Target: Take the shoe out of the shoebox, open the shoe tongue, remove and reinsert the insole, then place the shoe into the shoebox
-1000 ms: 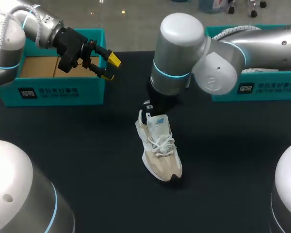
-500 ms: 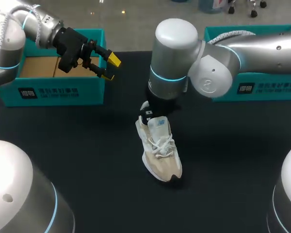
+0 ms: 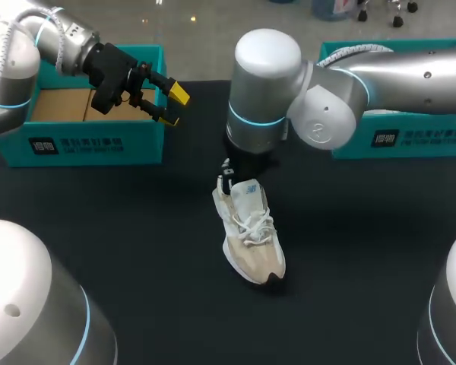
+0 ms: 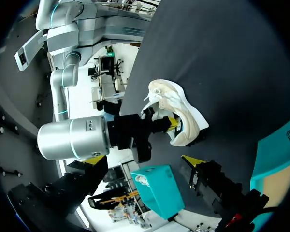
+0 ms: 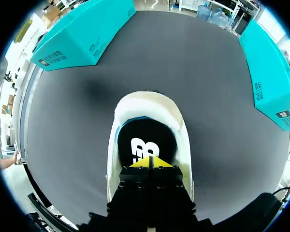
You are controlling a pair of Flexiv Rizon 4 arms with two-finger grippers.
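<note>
Shoe (image 3: 251,232) out on the black table (image 3: 137,251), that's what I see from here: a cream-and-white sneaker standing upright on its sole near the middle, heel towards the far side, toe angled back towards the robot, laces tied. It lies between the two teal boxes and touches neither.

Over the heel the right arm comes straight down, and the right gripper (image 5: 150,163) is inside the shoe opening. Its yellow tips are pressed together just above the black insole (image 5: 146,137) with its white logo. I cannot tell whether any of the insole is pinched between them.

Off to the side, the left gripper (image 3: 175,106) hangs in the air at the front corner of the left shoebox (image 3: 99,144), fingers spread apart with nothing between them. That box is open and shows bare cardboard inside. The right shoebox (image 3: 418,137) stands at the far right, partly behind the right arm.
</note>
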